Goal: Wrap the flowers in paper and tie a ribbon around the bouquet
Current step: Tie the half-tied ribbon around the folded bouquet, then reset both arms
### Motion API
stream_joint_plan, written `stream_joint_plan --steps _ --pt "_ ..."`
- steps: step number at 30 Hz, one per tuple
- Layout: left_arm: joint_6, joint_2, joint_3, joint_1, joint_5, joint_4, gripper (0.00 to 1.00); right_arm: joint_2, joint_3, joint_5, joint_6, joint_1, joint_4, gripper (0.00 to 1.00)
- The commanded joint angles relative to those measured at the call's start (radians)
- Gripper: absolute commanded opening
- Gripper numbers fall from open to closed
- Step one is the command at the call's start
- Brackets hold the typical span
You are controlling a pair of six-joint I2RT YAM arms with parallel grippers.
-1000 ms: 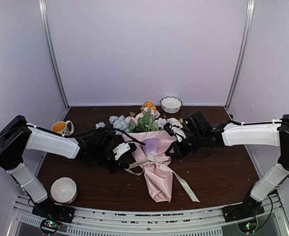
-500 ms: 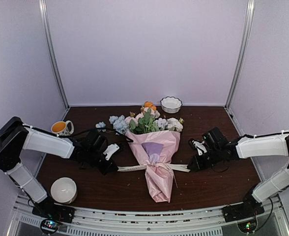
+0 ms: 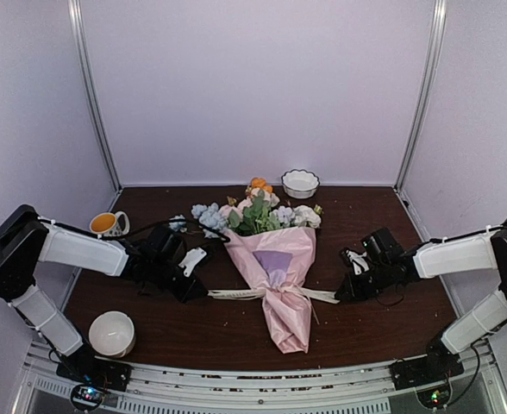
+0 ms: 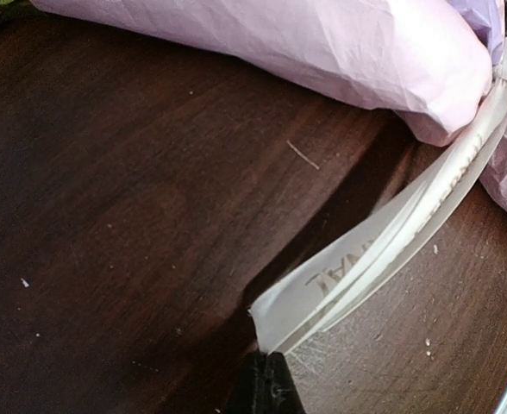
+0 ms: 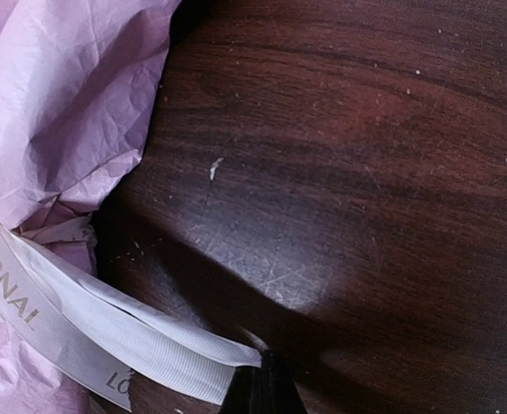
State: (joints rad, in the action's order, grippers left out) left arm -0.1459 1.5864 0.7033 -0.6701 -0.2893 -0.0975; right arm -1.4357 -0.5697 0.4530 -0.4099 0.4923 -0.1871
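The bouquet lies in the middle of the table, a cone of pink-lilac paper with white, blue, pink and orange flowers at its far end. The cream-white ribbon crosses its waist and runs out taut to both sides. My left gripper is shut on the left end of the ribbon, low over the table left of the bouquet. My right gripper is shut on the right end of the ribbon, right of the bouquet.
A cup with orange contents stands at the back left. One white bowl sits near the front left edge and a scalloped white bowl at the back behind the flowers. The dark wooden table ends at a metal rail in front.
Both grippers have pulled apart, left going left and right going right, each with a ribbon end. The loose bow and trailing tail have drawn into a straight taut band across the bouquet.
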Motion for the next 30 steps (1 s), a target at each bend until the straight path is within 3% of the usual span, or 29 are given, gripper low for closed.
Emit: stream_joint_plan --steps 1,10,14,15,17,20,21,23,30 --pt "-0.020 0.000 -0.026 0.039 0.097 -0.091 0.00 -0.033 0.026 -0.126 -0.029 -0.052 -0.095 0.00" --pt "-0.013 -0.007 -0.032 0.040 0.087 -0.087 0.00 -0.045 0.031 -0.090 -0.027 -0.058 -0.075 0.00" --pt "0.033 -0.034 -0.048 0.039 0.021 -0.046 0.00 -0.023 0.017 -0.029 -0.003 -0.053 -0.064 0.00" --pt "0.042 -0.043 -0.050 0.040 0.012 -0.041 0.00 -0.013 0.010 -0.030 -0.002 -0.051 -0.068 0.04" --pt "0.056 -0.074 -0.053 0.037 0.003 -0.027 0.00 0.025 -0.006 -0.034 0.001 -0.051 -0.087 0.28" --pt "0.084 -0.138 -0.047 0.021 0.013 -0.008 0.00 0.135 -0.061 -0.059 0.014 -0.052 -0.138 0.57" --pt "0.094 -0.162 -0.044 0.013 0.031 -0.006 0.06 0.179 -0.090 -0.096 0.024 -0.054 -0.165 0.75" --pt "0.113 -0.208 -0.023 0.002 0.067 -0.002 0.17 0.264 -0.147 -0.212 0.041 -0.058 -0.210 0.97" --pt "0.123 -0.284 0.112 0.011 0.348 -0.042 0.62 0.512 -0.222 -0.511 0.114 -0.101 -0.135 1.00"
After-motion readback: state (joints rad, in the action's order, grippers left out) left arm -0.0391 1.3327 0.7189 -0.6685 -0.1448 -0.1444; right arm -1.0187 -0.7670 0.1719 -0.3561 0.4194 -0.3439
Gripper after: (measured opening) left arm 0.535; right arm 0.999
